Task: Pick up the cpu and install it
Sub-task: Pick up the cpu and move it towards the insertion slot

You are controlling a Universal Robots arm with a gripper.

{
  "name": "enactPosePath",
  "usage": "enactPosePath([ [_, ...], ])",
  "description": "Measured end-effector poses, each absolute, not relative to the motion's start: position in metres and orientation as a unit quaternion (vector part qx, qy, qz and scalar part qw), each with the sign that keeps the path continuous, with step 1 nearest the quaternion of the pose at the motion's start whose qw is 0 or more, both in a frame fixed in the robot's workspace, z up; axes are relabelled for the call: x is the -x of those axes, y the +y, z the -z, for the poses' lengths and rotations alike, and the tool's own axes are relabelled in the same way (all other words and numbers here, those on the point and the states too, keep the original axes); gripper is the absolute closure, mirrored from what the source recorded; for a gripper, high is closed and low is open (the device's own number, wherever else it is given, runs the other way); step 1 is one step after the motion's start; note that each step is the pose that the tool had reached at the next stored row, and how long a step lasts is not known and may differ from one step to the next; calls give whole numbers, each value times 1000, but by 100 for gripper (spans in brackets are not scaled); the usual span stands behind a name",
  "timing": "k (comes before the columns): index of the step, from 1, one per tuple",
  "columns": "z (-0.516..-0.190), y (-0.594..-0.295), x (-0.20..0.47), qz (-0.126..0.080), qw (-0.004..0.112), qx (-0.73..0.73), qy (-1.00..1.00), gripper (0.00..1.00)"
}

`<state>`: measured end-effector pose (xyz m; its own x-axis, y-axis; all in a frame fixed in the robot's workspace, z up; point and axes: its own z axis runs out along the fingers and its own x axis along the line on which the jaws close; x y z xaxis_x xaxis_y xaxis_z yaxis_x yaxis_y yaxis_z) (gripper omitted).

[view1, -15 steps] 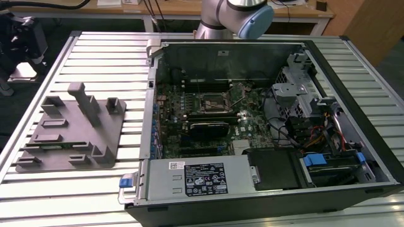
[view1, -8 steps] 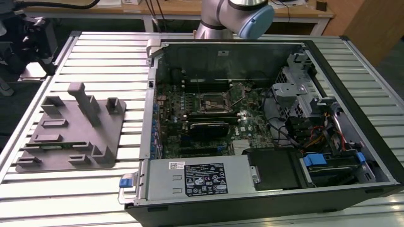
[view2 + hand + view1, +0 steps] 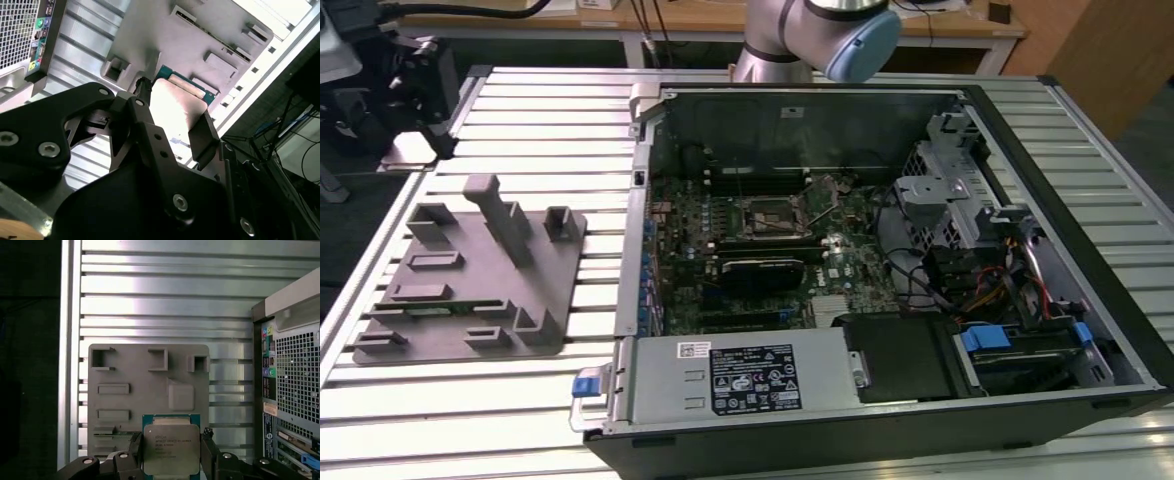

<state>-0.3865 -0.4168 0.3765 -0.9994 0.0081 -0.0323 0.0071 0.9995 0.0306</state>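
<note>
A ribbed worktop (image 3: 534,120) of silvery aluminium slats carries everything. Past its far edge stand a pale wooden desk (image 3: 694,18) with dark cables and the grey-and-blue robot arm (image 3: 814,35).

The black fingers (image 3: 207,442) are clenched on the cpu (image 3: 171,452), a small flat square chip with a silvery-grey metal top and a green rim. It sits pinched between them by two opposite edges and is lifted clear of the surface. Its metal top faces the first wrist view, and its sides run square with the plate beyond. In the second wrist view the chip (image 3: 175,110) is seen from its other face, spanning the gap to one finger (image 3: 202,132).

Beyond the fingers lies a flat grey plastic holder plate (image 3: 140,380) with raised blocks and recesses, resting on the slats. To one side of the fingers is the perforated rear panel of an open black computer case (image 3: 295,380). In the exterior view the case's side wall (image 3: 640,200) rises between the plate (image 3: 467,290) and the green motherboard (image 3: 707,270) with its black square socket (image 3: 767,215).
</note>
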Motion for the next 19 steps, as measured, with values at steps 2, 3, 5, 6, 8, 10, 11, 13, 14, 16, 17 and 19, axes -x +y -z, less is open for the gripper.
enactPosePath([
  [2,-376,-417,383,-15,16,-4,1000,45],
  [3,-376,-417,381,-15,16,-4,1000,45],
  [5,-376,-417,377,-15,16,-4,1000,45],
  [6,-376,-417,375,-15,16,-4,1000,45],
  [8,-376,-417,371,-15,16,-4,1000,45],
  [10,-376,-417,367,-15,16,-4,1000,45],
  [11,-376,-417,365,-15,16,-4,1000,45],
  [13,-376,-417,361,-15,16,-4,1000,45],
  [14,-376,-417,360,-15,16,-4,1000,45],
  [16,-376,-417,356,-15,16,-4,1000,45],
  [17,-377,-417,354,-15,16,-4,1000,45],
  [19,-376,-417,349,-15,16,-4,1000,45],
])
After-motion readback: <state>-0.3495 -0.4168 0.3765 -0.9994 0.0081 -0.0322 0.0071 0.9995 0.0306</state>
